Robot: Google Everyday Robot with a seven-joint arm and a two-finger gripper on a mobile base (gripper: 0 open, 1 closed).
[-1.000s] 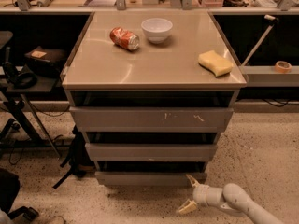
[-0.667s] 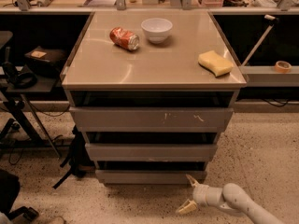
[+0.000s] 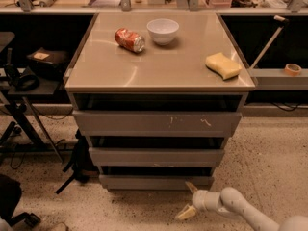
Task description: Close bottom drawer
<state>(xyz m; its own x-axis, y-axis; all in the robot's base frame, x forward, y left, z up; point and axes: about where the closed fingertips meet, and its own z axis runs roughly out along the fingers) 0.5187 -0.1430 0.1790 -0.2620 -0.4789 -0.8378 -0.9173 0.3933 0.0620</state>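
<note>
Right now the cabinet [image 3: 72, 83] fills the middle of my view, its three grey drawers stepping narrower toward six o'clock. The bottom drawer [image 3: 154, 182] sits lowest, just above the floor. A dark gap above its plain front tells me it is pulled out some way.

The arm comes in from five o'clock, low over the floor. The gripper [image 3: 188, 199] hangs just in front of the drawer's right end with its two fingers spread wide apart and holding nothing. The upper fingertip reaches up close to the lower edge of the front, but I cannot tell whether it touches.

I judge this to be the approach, with the push not yet made. The next move calls for bringing the gripper flat against the front and driving toward twelve o'clock. I would want contact nearer the middle than the corner, so the drawer does not rack on its slides.

The cabinet's tan top carries a white bowl [image 3: 162, 31] at twelve o'clock, a yellow sponge [image 3: 223, 65] at two o'clock and a red can [image 3: 130, 39] lying on its side at eleven. The speckled floor [image 3: 269, 153] runs all around. A dark stand [image 3: 29, 81] is at nine o'clock, and a tape roll [image 3: 291, 69] rests on a ledge at three.
</note>
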